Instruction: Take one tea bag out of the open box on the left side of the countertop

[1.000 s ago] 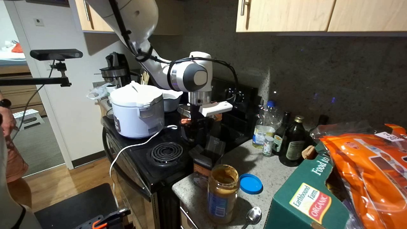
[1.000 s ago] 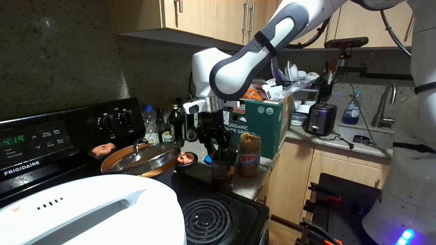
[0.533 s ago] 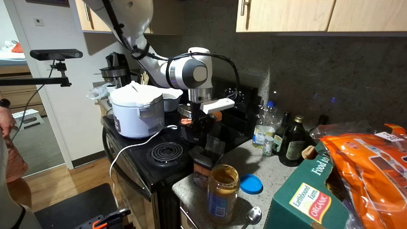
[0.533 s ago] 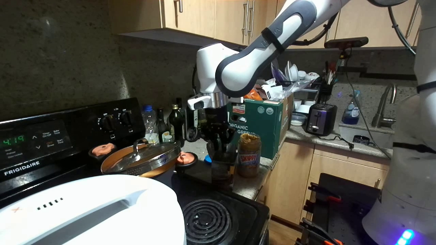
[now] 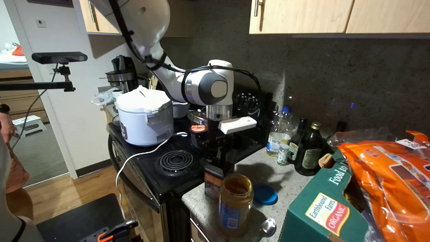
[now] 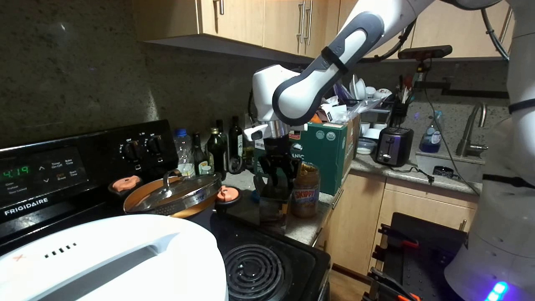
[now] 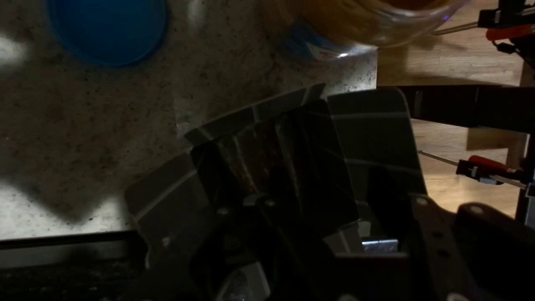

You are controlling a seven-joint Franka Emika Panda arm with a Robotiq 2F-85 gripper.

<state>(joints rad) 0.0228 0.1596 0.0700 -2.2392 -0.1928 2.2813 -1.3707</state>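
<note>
The open box (image 5: 212, 188) stands at the countertop (image 5: 195, 201) edge beside the stove. In an exterior view its dark side (image 6: 272, 209) shows below my gripper (image 6: 286, 182). In the wrist view its flaps (image 7: 370, 129) are spread wide, and brownish packets with pale edges, perhaps tea bags (image 7: 257, 152), show dimly inside. My gripper (image 7: 324, 186) is open at the box mouth, one finger over the opening and one near the right flap. It also shows dark in an exterior view (image 5: 220, 156). The light is too poor to tell whether the fingers touch the box.
A peanut butter jar (image 5: 235, 205) stands close beside the box, with a blue lid (image 5: 264, 194) and a spoon (image 5: 267, 228) nearby. A green carton (image 5: 322, 205), several bottles (image 5: 309, 151), a lidded pan (image 6: 175, 194) and a white rice cooker (image 5: 146, 117) stand around.
My gripper has moved down and toward the box mouth, rightward in both exterior views, after rising slightly half a second ago. The box has not visibly moved.
</note>
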